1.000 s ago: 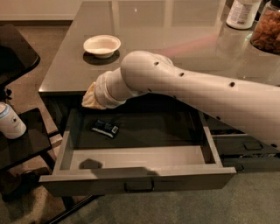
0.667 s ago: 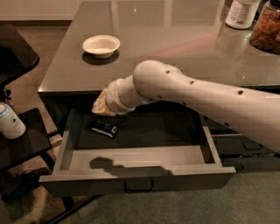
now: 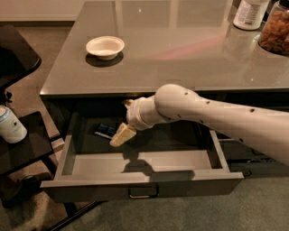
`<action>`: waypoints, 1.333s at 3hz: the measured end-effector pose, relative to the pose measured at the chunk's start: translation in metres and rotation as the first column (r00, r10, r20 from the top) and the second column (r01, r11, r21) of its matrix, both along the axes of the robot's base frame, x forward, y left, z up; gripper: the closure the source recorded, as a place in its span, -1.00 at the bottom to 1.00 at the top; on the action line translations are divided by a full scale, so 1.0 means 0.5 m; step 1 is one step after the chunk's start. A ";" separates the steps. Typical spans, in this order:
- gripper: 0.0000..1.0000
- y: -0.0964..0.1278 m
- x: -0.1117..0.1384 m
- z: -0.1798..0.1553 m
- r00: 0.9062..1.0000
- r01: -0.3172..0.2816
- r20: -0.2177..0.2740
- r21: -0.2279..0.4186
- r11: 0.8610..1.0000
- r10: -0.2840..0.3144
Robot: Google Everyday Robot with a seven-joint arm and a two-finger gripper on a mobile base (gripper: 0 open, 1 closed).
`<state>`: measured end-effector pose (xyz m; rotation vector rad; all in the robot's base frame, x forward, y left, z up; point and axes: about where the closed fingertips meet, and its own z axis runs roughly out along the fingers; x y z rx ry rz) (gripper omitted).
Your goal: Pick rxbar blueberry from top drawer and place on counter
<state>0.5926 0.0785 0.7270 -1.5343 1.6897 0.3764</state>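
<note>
The top drawer point(image 3: 140, 187) is pulled open below the counter point(image 3: 180, 49). The rxbar blueberry point(image 3: 104, 131), a small dark bar, lies flat on the drawer floor at the back left. My gripper point(image 3: 124, 120) reaches down into the drawer just right of the bar and close above it. It is open and holds nothing. Its lower cream finger point(image 3: 122, 135) points down to the left at the bar's right end. The white arm comes in from the right and hides the drawer's back middle.
A white bowl point(image 3: 104, 47) sits on the counter's left part. A white bottle point(image 3: 248, 13) and a jar of snacks point(image 3: 275, 31) stand at its far right. A black side table point(image 3: 22, 144) with a white can point(image 3: 11, 125) stands left of the drawer.
My gripper has moved right and down from the counter's front edge into the drawer, and now sits beside the bar. The bar and the drawer have not moved.
</note>
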 end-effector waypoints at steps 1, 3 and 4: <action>-1.00 -0.016 0.017 -0.074 0.995 0.079 -0.070 0.033 0.996 -0.077; -1.00 0.035 0.054 -0.220 0.956 0.228 -0.221 0.145 0.963 -0.193; -1.00 0.061 0.053 -0.222 0.958 0.216 -0.226 0.149 0.965 -0.180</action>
